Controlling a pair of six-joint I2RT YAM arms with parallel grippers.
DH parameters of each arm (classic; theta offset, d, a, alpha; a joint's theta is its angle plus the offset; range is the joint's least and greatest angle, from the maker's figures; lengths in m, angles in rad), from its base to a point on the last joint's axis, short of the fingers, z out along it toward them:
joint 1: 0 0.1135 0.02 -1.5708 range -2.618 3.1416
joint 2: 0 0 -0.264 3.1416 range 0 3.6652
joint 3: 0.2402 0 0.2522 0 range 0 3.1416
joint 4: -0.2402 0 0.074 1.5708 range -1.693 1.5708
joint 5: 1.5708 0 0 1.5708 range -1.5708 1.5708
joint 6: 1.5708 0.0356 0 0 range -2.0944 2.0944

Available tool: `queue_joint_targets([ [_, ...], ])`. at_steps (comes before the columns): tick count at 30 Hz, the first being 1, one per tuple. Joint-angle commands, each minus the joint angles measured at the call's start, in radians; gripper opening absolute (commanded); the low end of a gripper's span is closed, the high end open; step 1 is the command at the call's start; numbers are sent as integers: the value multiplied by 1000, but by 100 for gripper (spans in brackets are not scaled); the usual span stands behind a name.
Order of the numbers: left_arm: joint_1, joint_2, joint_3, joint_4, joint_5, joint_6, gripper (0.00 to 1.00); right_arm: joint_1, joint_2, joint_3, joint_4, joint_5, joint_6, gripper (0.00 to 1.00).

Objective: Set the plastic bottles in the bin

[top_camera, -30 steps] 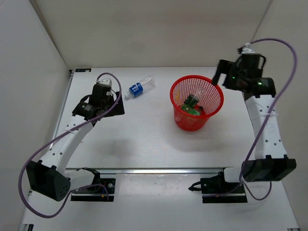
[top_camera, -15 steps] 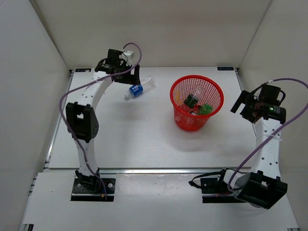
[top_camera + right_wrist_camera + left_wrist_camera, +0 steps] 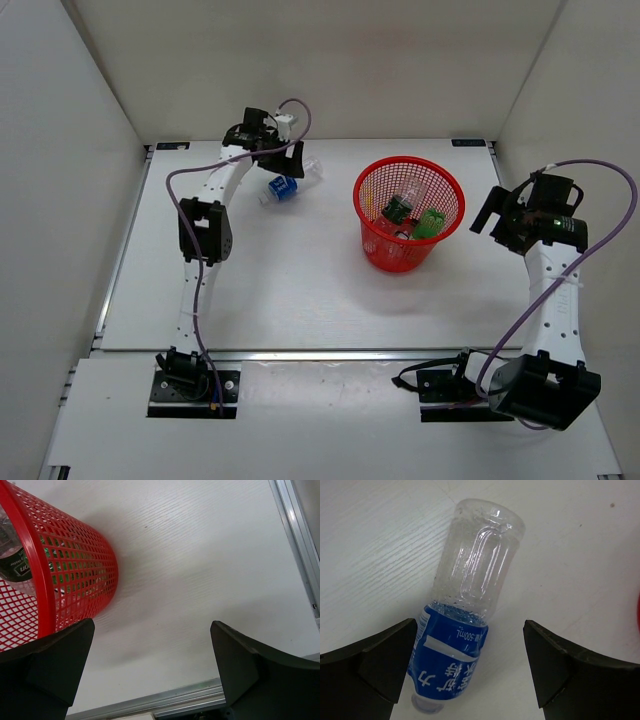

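Worktop [image 3: 300, 290]: white and flat, carrying everything in play.
Bin [image 3: 385, 258]: red mesh, upright, right of centre, well apart from the loose bottle.
Inside the bin: a dark-label bottle [image 3: 400, 205] and a green bottle [image 3: 432, 222] are in. What lies under them I cannot make out.
Left arm [image 3: 205, 225]: stretched toward the back of the worktop, wrist right over the target.
Right arm [image 3: 550, 290]: off to the right of the bin, out of the way.
Blue-label bottle [image 3: 470, 595]: the one left to bin. It lies on its side, clear body pointing away from the wrist and label end toward it.
Left gripper [image 3: 470, 625]: jaws spread wide, one each side of the label, holding nothing. The bottle lies closer to the jaw on the view's left, and I cannot tell whether they touch.
Right gripper [image 3: 152, 624]: jaws spread wide and empty, bin wall at the left of its view.
Step in hand, as I read it: the grasp.
- Nudge sideways so the bottle sits midway between the jaws.
- Come down until the tips flank its widest part, just short of the worktop.
- Close squarely across the label band.
- Go gently: a round, thin bottle will likely roll or buckle under a skewed squeeze.
- Then lift well above the rim before carrying it across.
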Motion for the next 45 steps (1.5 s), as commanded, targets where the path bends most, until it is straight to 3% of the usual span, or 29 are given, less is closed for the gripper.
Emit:
queue_joint_targets([
  [1,-24,2,52,-26,-31,37,99,2,-1,6,14,27,15,100],
  [6,-76,16,11,-55,-187,70,98,-10,-4,7,19,3,21,99],
  [9,-112,10,17,-66,-282,72,75,-3,-4,7,31,-4,24,99],
  [11,-109,-16,32,-73,-310,36,48,7,-13,6,33,-8,24,99],
  [14,-107,-91,13,-49,-359,6,33,14,-30,-2,42,-3,23,99],
  [18,-103,-316,-148,43,-344,-32,37,4,-73,-2,43,-34,21,99],
  [20,-106,-443,-338,162,-349,-64,40,10,-96,-5,43,-40,12,99],
  [23,-127,-638,-490,279,-379,-106,43,27,-118,-13,45,-54,6,100],
  [26,-184,-785,-564,382,-473,-268,39,53,-144,-26,42,-58,6,99],
  [30,-340,-978,-795,728,-456,-382,43,60,-188,-59,46,-69,3,99],
  [32,-432,-998,-833,830,-474,-447,43,57,-202,-56,34,-72,-2,99],
  [39,-508,-882,-914,1095,-455,-627,42,53,-242,-51,11,-48,-17,100],
  [45,-592,-725,-819,1132,-450,-634,49,79,-263,-69,-4,-43,-14,99],
])
